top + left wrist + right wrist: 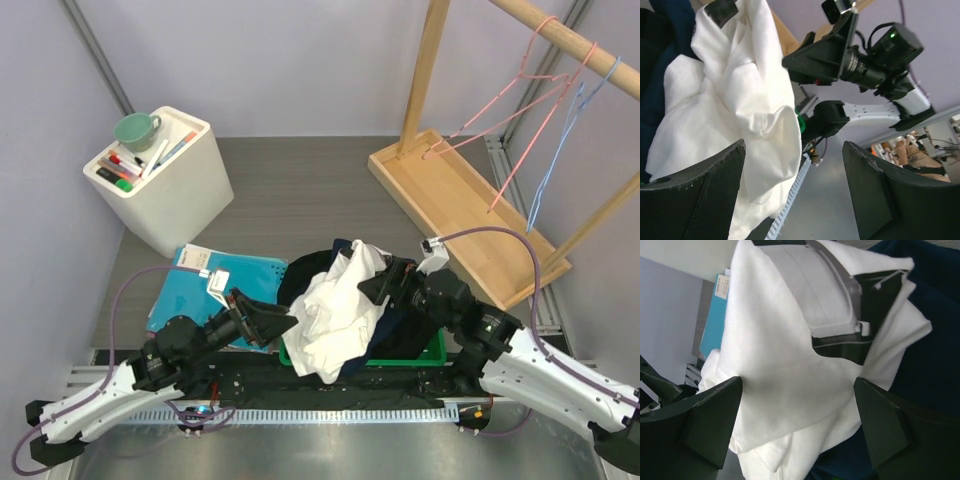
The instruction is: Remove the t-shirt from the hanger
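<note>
We see one grey, wood-grained table [300, 190] under both pincers. One pale wooden rack [450, 200], a flat tray with round poles, stands beyond the right pincer [799, 381] and off to its right. Three thin wire hangers [530, 150] hang from its rail, two pink and one blue. One white box [175, 200] stands well beyond the left pincer [794, 145], with one green mug [135, 130] and some pens on top. Smooth teal folders [235, 275] lie just beside that pincer; we cannot count them. One green basket [420, 352] sits between the two pincers, heaped with dark blue cloth [935, 315]. One white t-shirt [335, 320], soft and crumpled, lies on the heap, close in front of both pincers. One black and grey print is on it, straight ahead of the right pincer. Both pincers have their matte black fingers wide apart, clamped on nothing
</note>
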Robot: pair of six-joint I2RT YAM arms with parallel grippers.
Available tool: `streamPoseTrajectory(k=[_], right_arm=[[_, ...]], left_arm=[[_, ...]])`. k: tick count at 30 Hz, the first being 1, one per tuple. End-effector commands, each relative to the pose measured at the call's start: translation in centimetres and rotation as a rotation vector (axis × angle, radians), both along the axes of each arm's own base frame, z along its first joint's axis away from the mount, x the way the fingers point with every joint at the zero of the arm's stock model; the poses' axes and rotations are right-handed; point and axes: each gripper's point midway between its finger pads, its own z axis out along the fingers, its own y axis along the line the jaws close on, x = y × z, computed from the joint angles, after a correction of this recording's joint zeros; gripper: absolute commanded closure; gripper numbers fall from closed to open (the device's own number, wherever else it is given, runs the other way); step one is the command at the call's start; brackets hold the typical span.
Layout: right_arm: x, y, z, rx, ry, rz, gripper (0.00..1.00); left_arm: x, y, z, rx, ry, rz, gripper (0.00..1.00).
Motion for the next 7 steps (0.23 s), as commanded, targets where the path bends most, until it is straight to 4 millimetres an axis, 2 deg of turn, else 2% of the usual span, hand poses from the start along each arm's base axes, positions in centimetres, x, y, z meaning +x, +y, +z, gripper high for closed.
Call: streamPoseTrajectory(k=[1,2,4,5,6,7], right_arm=[[-0.1,-1.3,0.1,0.12,0.006,-0.097,0.01],[-0.5,-1.7,0.9,0.156,-0.021,-0.094,0.0],[-0.8,-2.4,0.3,0.185,-0.016,-0.116,0.01],[-1.0,-2.6,0.9,0.223,-0.025,-0.123,0.0],[-1.7,-3.0,2.4,0.29,-0.055,-0.108,0.0],[-2.2,-3.0,2.8,0.329,-0.068,-0.087,0.0]], left_arm=[[-1.3,0.2,1.7,-0.169,-0.032,-0.055,0.21],[-1.5,0.6,2.3,-0.22,-0.058,-0.058,0.21],[-2.3,-0.1,2.2,-0.205,-0.067,-0.116,0.2],[-2.7,-0.1,3.0,-0.237,-0.09,-0.137,0.2],[-2.7,-0.9,2.2,-0.21,-0.076,-0.156,0.2],[-3.0,-1.1,2.6,-0.231,-0.079,-0.181,0.2]])
